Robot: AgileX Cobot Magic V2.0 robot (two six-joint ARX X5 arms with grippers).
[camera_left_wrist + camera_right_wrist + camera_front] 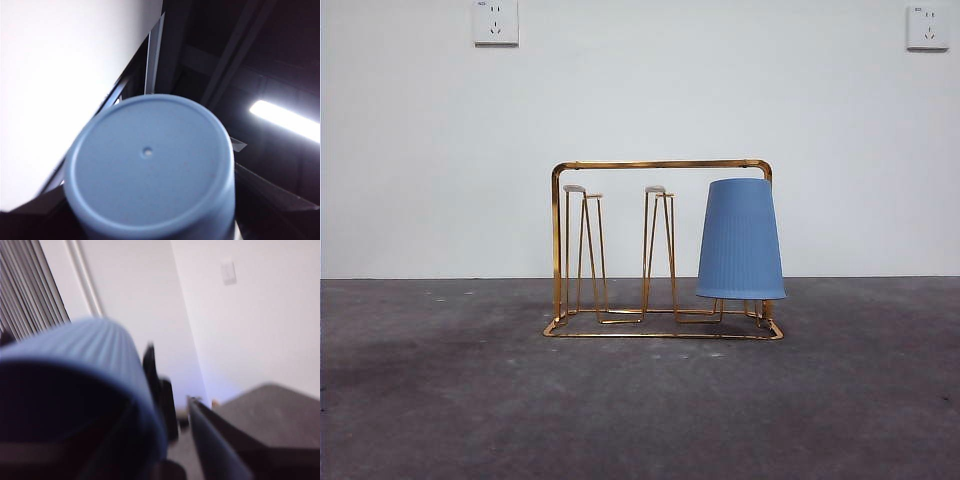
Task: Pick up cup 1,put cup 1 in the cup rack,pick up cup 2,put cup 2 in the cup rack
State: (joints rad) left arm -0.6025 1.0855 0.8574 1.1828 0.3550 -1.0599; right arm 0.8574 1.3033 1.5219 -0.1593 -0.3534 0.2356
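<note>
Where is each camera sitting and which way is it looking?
Front view: low at table height, facing across the table at the cup rack and a blue cup upside down on it; no robot part shows.
Left wrist view: on the left arm, tipped up toward the ceiling, a cup base close; left end effector shows.
Right wrist view: on the right arm, facing a wall and table corner past a ribbed cup; right end effector shows.
Shared: every view has a blue cup.

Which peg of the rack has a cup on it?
The rightmost one in the front view, hidden under an upside-down blue cup. The other two pegs of the rack stand bare.
</note>
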